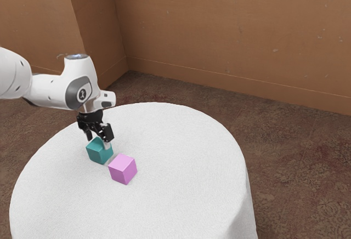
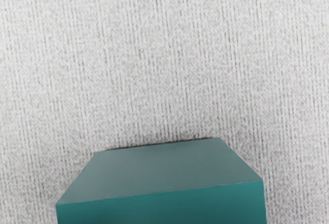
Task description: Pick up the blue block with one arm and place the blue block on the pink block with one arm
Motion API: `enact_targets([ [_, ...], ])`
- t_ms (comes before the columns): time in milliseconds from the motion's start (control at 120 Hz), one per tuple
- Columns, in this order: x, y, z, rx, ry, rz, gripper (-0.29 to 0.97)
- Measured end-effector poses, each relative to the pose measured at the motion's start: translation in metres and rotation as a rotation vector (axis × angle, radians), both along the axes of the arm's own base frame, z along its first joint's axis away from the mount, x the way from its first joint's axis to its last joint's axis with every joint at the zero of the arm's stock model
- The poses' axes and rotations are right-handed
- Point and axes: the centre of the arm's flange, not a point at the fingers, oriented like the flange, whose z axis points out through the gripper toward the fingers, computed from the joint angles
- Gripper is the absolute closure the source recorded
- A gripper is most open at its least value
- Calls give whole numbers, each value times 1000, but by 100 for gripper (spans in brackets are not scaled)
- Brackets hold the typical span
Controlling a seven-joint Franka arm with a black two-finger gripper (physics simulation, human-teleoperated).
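The blue block (image 1: 98,153) is a small, sharp-edged cube in a matte teal-blue, with flat faces and no markings. It sits on the desk (image 1: 186,157), toward the exterior view's left. The pink block (image 1: 122,169) is a cube of about the same size in a smooth pale pink. It stands just beside the blue block toward the exterior view's right, turned a little, and whether the 2 touch I cannot tell.

The black claw (image 1: 98,136) hangs from the glossy white arm, pointing down right over the blue block. Its 2 fingers are spread about as wide as the block, with their tips at the level of its top face. It has hold of nothing that I can make out.

In the wrist view the blue block (image 2: 164,183) lies directly under the hand, its top face lighter than its front face.

The desk (image 2: 164,54) is round and draped in a white cloth with a fine woven grain running in faint lines. Around it the floor (image 1: 296,157) is a mottled brown carpet. The walls (image 1: 236,25) are plain tan board with a low skirting strip, and they meet in a corner behind the arm.
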Motion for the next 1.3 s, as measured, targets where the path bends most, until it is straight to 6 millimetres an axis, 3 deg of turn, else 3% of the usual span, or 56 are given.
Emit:
enact_targets([
  [550,-14,-3,-24,-1,-8,-1,1],
  [767,-13,-3,-24,1,-18,-2,25],
  [925,-12,-2,-21,7,-24,-2,31],
  [1117,-7,-6,10,21,-76,-8,33],
  [1300,-4,-23,49,28,-135,-29,33],
])
